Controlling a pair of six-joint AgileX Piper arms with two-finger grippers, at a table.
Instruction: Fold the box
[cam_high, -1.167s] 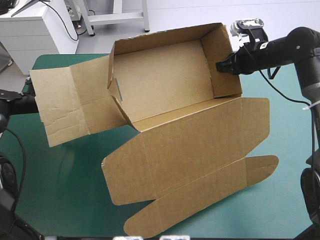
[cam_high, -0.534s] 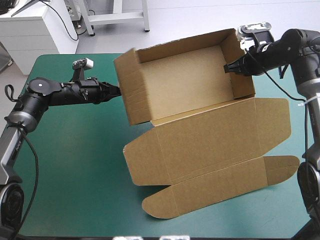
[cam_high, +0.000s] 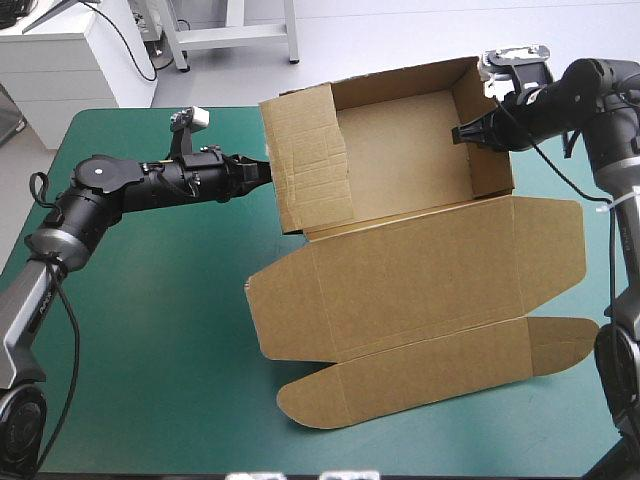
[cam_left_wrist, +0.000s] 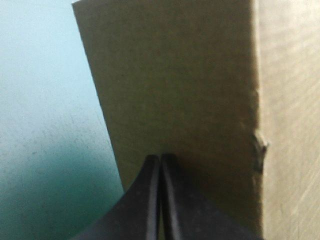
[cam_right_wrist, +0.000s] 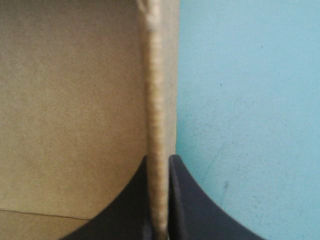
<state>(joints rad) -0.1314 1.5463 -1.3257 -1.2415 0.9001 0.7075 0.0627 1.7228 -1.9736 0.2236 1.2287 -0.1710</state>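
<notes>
Folding: on your brown cardboard box (cam_high: 400, 170) the left end flap (cam_high: 310, 150), earlier upright, now leans inward; tucking nears.
Left gripper (cam_high: 266, 172): pressed together, pushing it.
Right gripper (cam_high: 458, 133): pinching right wall (cam_high: 488, 165).

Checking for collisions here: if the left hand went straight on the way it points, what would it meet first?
The box's left end wall. The left hand, fingers shut, points at that wall's outer face and looks at or almost in contact, though depth is hard to judge.

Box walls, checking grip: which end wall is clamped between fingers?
The right end wall, in the right gripper; the left gripper merely touches the left wall.
</notes>
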